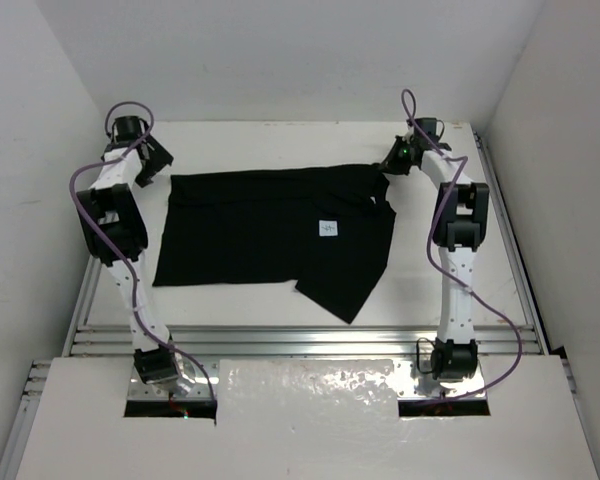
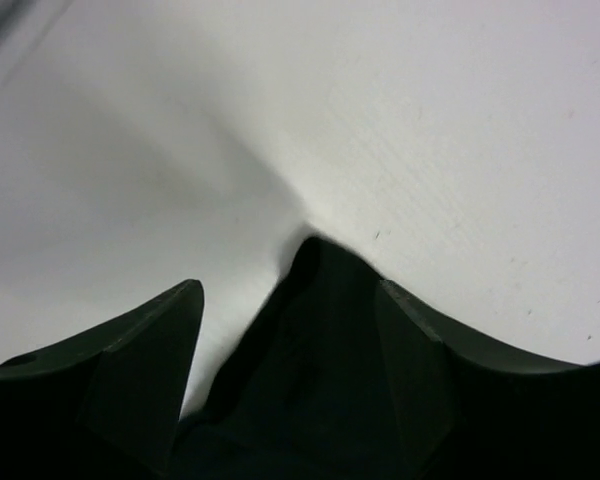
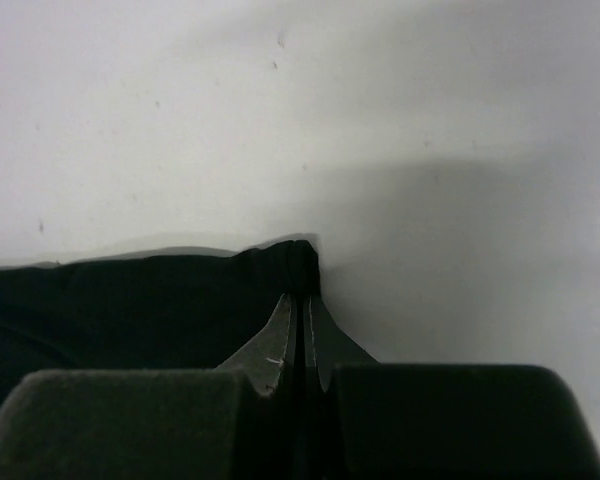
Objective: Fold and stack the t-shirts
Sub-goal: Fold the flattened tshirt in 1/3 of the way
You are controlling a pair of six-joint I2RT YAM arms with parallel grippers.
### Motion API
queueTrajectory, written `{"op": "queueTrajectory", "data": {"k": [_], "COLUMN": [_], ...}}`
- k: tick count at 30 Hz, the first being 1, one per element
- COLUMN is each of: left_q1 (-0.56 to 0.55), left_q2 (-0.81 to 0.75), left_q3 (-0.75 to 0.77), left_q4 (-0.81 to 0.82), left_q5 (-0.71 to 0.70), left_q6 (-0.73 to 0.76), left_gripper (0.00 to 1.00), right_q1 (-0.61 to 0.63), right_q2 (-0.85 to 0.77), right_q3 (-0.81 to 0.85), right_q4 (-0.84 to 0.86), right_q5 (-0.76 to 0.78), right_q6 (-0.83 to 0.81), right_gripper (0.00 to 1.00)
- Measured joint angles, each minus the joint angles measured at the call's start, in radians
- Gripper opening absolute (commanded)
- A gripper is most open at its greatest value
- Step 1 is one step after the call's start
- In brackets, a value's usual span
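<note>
One black t-shirt [image 1: 270,230] lies spread on the white table [image 1: 260,145], with a small white label [image 1: 328,228] facing up. A lower part juts toward the front [image 1: 345,285]. My left gripper [image 1: 158,165] is at the shirt's far left corner. In the left wrist view it [image 2: 288,288] is open, and a peak of the black cloth [image 2: 315,330] lies between its fingers [image 2: 145,370]. My right gripper [image 1: 387,166] is at the far right corner. In the right wrist view it [image 3: 300,298] is shut on a bunched corner of the shirt [image 3: 298,258].
White walls enclose the table on the left, back and right. Aluminium rails [image 1: 300,340] run along the near edge, and a rail [image 1: 510,250] runs along the right side. A white board [image 1: 310,400] covers the front between the arm bases.
</note>
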Motion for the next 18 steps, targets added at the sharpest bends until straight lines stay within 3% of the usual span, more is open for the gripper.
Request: {"op": "queueTrajectory", "data": {"k": [4, 8, 13, 14, 15, 17, 18], "left_q1": [0.024, 0.030, 0.033, 0.033, 0.033, 0.033, 0.033], "left_q2": [0.050, 0.137, 0.164, 0.164, 0.165, 0.175, 0.183], "left_q3": [0.060, 0.121, 0.069, 0.051, 0.047, 0.045, 0.045], "left_q4": [0.046, 0.095, 0.216, 0.242, 0.252, 0.256, 0.256], "left_q5": [0.090, 0.222, 0.397, 0.425, 0.442, 0.454, 0.454], "left_q6": [0.042, 0.059, 0.063, 0.058, 0.053, 0.052, 0.049], "left_gripper": [0.60, 0.66, 0.62, 0.45, 0.35, 0.16, 0.14], "right_q1": [0.002, 0.002, 0.002, 0.002, 0.002, 0.002, 0.002], "right_q2": [-0.029, -0.030, -0.042, -0.050, -0.063, -0.095, -0.106], "right_q3": [-0.035, -0.034, -0.037, -0.046, -0.062, -0.108, -0.122], "right_q4": [-0.017, -0.026, -0.062, -0.069, -0.072, -0.082, -0.089], "right_q5": [0.025, 0.024, 0.058, 0.074, 0.089, 0.118, 0.130], "right_q6": [-0.015, -0.021, -0.021, -0.017, -0.013, -0.005, -0.003], "right_gripper": [0.00, 0.00, 0.00, 0.00, 0.00, 0.00, 0.00]}}
